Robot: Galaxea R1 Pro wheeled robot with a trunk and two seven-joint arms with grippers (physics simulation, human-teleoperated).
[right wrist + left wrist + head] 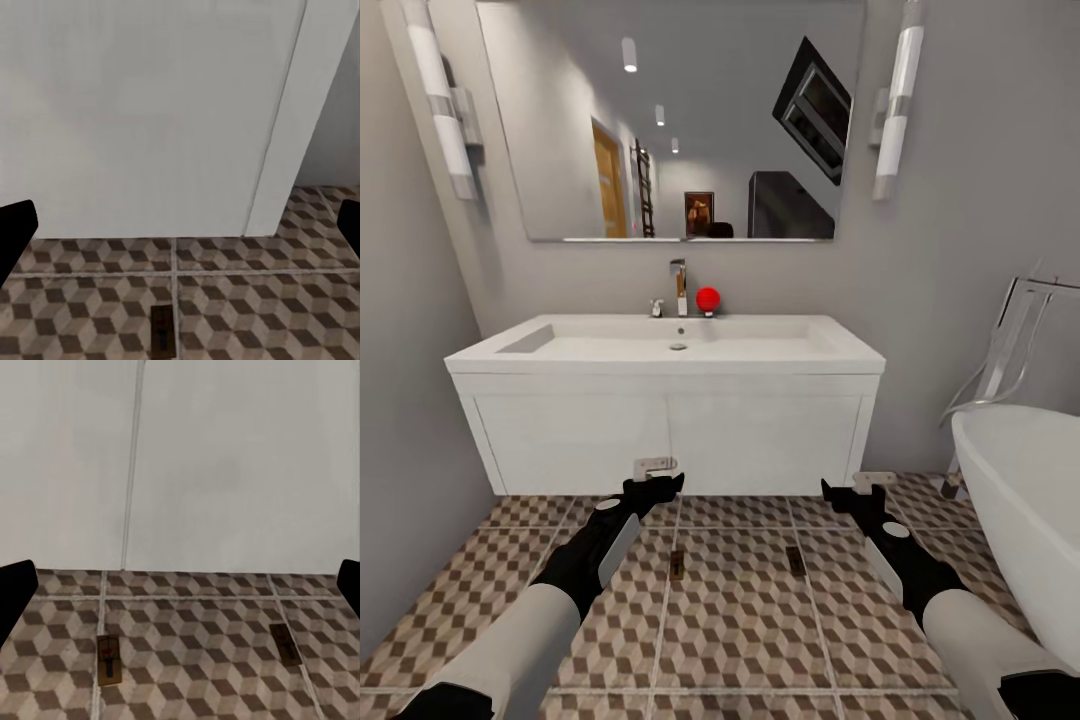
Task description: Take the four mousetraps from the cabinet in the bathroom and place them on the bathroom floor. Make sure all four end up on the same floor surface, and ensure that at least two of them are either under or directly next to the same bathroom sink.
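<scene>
Cube-patterned bathroom floor (740,640) bears two mousetraps (677,565) (unlabelled); both tools (660,487) spread.

The bathroom sink (660,345) fills the frame's centre, under a mirror (675,120). Two mousetraps (677,565) (795,561) lie side by side on the bathroom floor (740,630) at lower centre, before the vanity. A bathtub (1025,500) stands at right.
</scene>
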